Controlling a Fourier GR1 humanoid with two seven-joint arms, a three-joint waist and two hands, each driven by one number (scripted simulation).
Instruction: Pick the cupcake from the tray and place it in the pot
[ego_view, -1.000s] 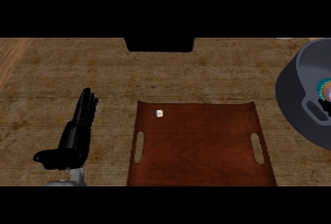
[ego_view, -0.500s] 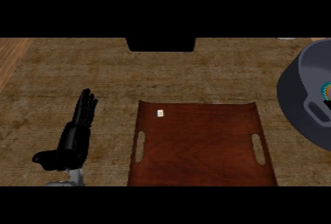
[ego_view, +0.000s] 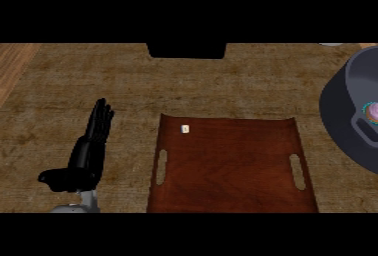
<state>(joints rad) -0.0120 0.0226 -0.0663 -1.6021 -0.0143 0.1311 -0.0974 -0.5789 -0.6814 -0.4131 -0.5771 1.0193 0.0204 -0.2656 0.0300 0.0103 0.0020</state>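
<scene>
Dim, even light over the counter (ego_view: 221, 85), without glare and with only faint, soft shadows.

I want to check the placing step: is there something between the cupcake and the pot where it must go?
Nothing visible stands between them: the cupcake already sits inside the pot at the right edge. The tray holds no cupcake, and the left hand rests open beside it.

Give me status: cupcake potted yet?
Looks done: the cupcake sits inside the pot at the right edge, and the tray holds none. Nothing in hand: the left robot hand rests open beside the tray; the right is out of view. Nothing visibly left.
</scene>
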